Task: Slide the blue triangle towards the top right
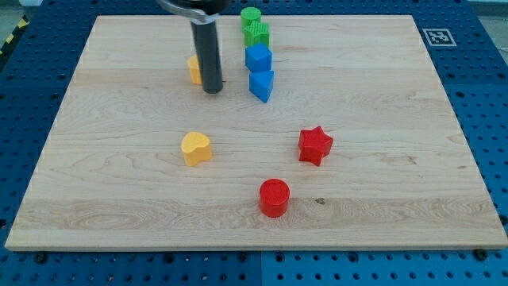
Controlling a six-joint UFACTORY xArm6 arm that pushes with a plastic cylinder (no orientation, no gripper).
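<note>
My tip [212,90] sits on the wooden board [397,183] near its top edge, left of centre; a bare rod, holding nothing; small blue plastic triangle block [261,84] lies just to the tip's right, apart, not touching; blue cube [258,57] directly above it, touching; a top-right push probably needs the tip below-left of the triangle, so likely reposition first; yellow block [194,69] partly hidden behind the rod.

My tip [213,90] left of triangle [261,84].
</note>
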